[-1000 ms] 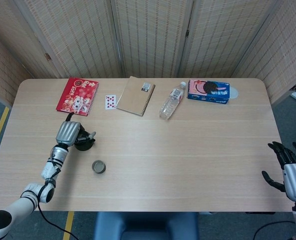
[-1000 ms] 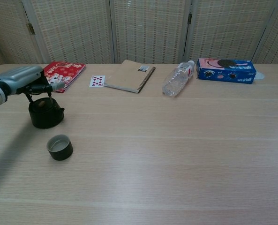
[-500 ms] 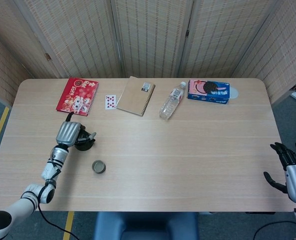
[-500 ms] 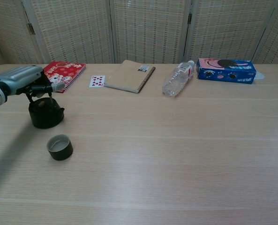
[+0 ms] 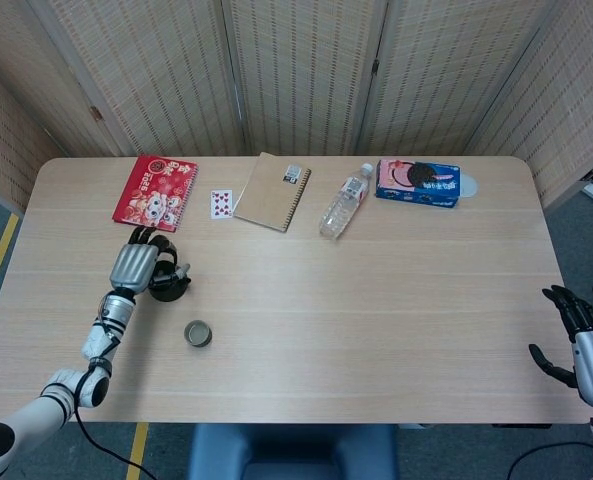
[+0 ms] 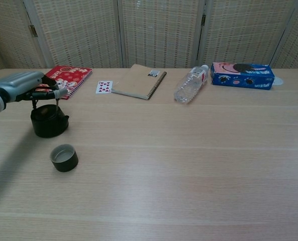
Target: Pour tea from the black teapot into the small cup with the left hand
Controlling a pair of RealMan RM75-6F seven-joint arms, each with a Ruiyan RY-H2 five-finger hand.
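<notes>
The black teapot (image 5: 169, 286) (image 6: 48, 121) stands upright on the table at the left. My left hand (image 5: 138, 264) (image 6: 24, 86) hovers just over its wire handle with the fingers stretched out and apart, gripping nothing. The small dark cup (image 5: 198, 333) (image 6: 64, 157) stands empty-looking a short way in front of the teapot, toward me and to its right. My right hand (image 5: 588, 345) hangs open past the table's right front corner, seen only in the head view.
Along the far side lie a red booklet (image 5: 156, 191), a playing card (image 5: 221, 203), a brown notebook (image 5: 272, 191), a plastic bottle on its side (image 5: 344, 207) and a blue cookie box (image 5: 418, 183).
My left hand's fingers, curled at the teapot handle before, have spread out and lifted off it. The teapot and cup have not moved. My right hand stayed put.
</notes>
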